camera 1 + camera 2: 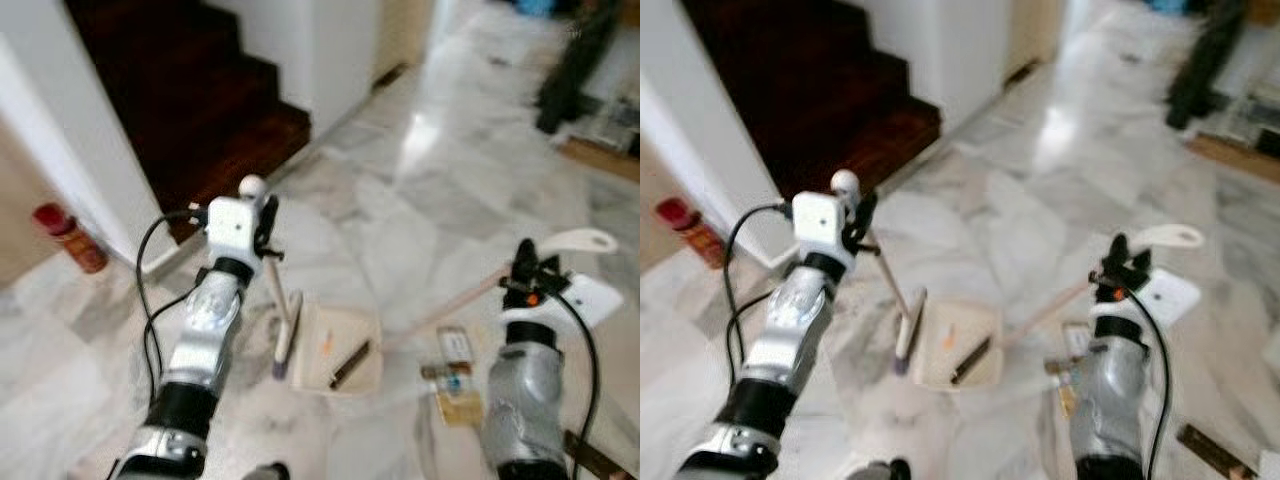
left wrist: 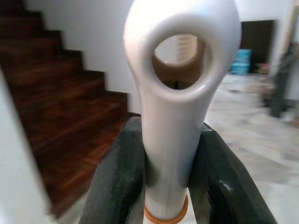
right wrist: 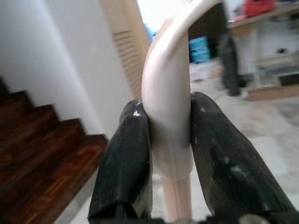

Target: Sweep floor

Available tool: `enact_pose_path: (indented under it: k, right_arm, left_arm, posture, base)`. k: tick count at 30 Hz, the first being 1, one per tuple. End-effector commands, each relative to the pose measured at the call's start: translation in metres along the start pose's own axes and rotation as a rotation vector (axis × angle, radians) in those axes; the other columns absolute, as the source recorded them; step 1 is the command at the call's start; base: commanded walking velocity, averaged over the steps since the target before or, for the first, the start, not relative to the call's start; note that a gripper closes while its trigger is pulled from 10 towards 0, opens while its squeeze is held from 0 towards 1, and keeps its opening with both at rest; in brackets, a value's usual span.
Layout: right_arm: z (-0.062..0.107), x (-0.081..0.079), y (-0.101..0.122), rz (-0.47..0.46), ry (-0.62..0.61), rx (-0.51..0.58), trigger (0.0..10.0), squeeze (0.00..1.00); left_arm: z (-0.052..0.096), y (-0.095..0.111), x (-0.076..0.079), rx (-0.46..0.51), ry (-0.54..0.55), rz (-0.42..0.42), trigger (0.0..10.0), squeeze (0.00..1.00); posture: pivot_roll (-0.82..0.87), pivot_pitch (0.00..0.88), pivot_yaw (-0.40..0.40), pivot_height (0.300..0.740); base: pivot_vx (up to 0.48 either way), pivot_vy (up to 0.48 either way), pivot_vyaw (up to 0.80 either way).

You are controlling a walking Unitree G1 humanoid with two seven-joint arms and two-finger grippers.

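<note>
My left gripper [image 1: 263,228] is shut on the white looped top of a broom handle [image 2: 180,93], its black fingers [image 2: 119,177] pressing both sides. The broom's thin stick slants down to the brush head [image 1: 285,345] on the marble floor. Right beside the brush lies a cream dustpan [image 1: 340,385] holding an orange scrap and a dark stick. Its long handle [image 1: 450,300] rises to my right gripper [image 1: 525,262], which is shut on the curved grip [image 3: 166,88]. Small packets of litter [image 1: 455,385] lie on the floor just right of the pan.
A dark wooden staircase [image 1: 200,90] and a white wall [image 1: 60,150] stand at the left, with a red can [image 1: 70,237] at the wall's foot. A white square housing is part of my right gripper. A dark shape [image 1: 575,65] and a wooden piece [image 1: 600,155] are far right.
</note>
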State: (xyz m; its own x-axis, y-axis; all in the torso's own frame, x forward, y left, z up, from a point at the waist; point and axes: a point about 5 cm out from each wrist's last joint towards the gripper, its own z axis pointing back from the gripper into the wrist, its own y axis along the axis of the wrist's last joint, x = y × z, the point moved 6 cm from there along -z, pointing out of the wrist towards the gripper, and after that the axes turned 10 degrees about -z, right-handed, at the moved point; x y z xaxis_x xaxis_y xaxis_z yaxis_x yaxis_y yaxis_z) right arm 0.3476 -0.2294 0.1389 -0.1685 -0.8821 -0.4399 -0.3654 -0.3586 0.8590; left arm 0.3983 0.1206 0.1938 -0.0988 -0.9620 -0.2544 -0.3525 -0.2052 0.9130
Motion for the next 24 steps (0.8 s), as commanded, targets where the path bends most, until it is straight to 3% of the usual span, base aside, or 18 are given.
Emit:
enact_pose_path:
  k: [1, 24]
  right_arm:
    - [-0.0016, 0.0010, 0.0103, -0.024, -0.006, 0.039, 10.0, 0.00]
    - [-0.0012, -0.0005, 0.0073, -0.027, 0.005, 0.020, 10.0, 0.00]
  left_arm:
    - [-0.0039, 0.0157, 0.0002, 0.055, 0.004, -0.017, 10.0, 0.00]
    - [0.0001, 0.0120, 0.0006, 0.041, 0.013, -0.020, 10.0, 0.00]
  posture:
    - [0.06, 0.091, -0.020, 0.740]
    - [0.06, 0.073, -0.027, 0.740]
  base:
    - [0.000, 0.000, 0.80]
    - [0.000, 0.000, 0.75]
